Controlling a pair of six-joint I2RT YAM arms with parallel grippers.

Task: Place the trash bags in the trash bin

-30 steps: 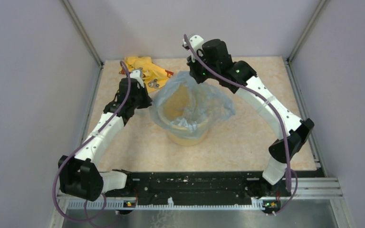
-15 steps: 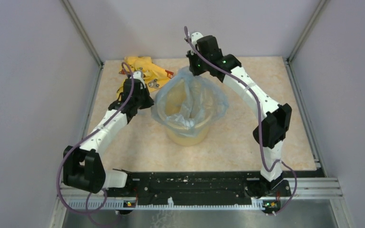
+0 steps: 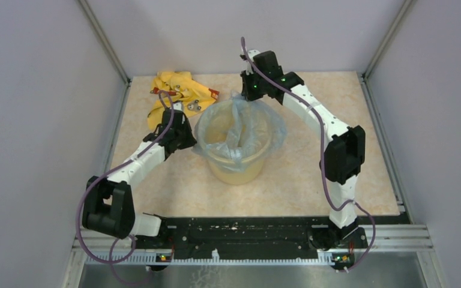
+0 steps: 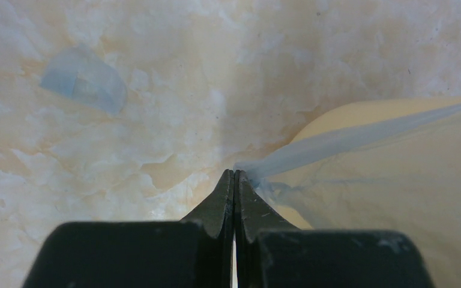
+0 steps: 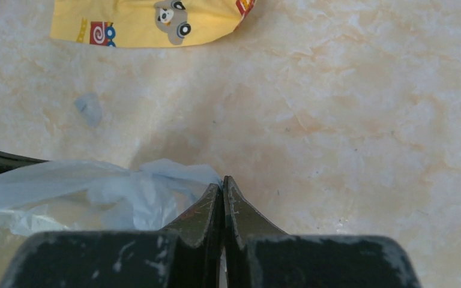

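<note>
The trash bin (image 3: 240, 174), a pale yellow bucket, stands mid-table. The trash bag (image 3: 246, 129), thin blue-grey film, lies spread over the bin's mouth and sags inside. My left gripper (image 3: 195, 143) is at the bin's left rim, shut on a corner of the film. In the left wrist view the bag (image 4: 348, 139) runs taut from the left gripper (image 4: 235, 174) across the bin (image 4: 360, 114). My right gripper (image 3: 249, 99) is at the far rim. In the right wrist view the right gripper (image 5: 222, 180) is shut on a bunched edge of the bag (image 5: 126, 192).
A yellow cloth (image 3: 177, 90) with printed marks lies at the back left, close behind the left arm, and shows at the top of the right wrist view (image 5: 150, 21). A small scrap of blue film (image 4: 84, 84) lies on the table. Grey walls enclose the back and both sides.
Both grippers have come down and in toward the bin with the bag. The film, ballooned wide above the rim before, now sits lower and tighter around the mouth.
</note>
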